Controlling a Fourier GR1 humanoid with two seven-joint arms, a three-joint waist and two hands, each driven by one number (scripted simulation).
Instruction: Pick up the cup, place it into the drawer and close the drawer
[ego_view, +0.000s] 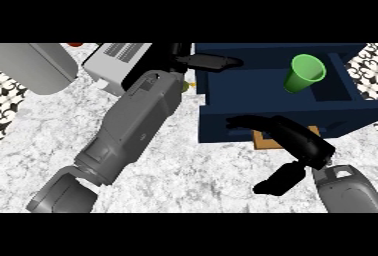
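The green cup (305, 73) stands upright inside the open dark blue drawer (221, 95), toward its right side. No hand touches the cup. My left hand (201, 61) is stretched over the drawer's far left corner, fingers straight. My right hand (299, 140) is open in front of the drawer's front panel (221, 127). Its fingers (247, 121) point left along the panel's face and its thumb (279, 181) hangs below. Whether the fingers touch the panel I cannot tell.
A white appliance (111, 59) and a grey rounded object (40, 66) stand at the back left of the marble counter (184, 175). A brown handle (267, 141) shows on the drawer front. Patterned floor (365, 70) lies beyond the counter's right edge.
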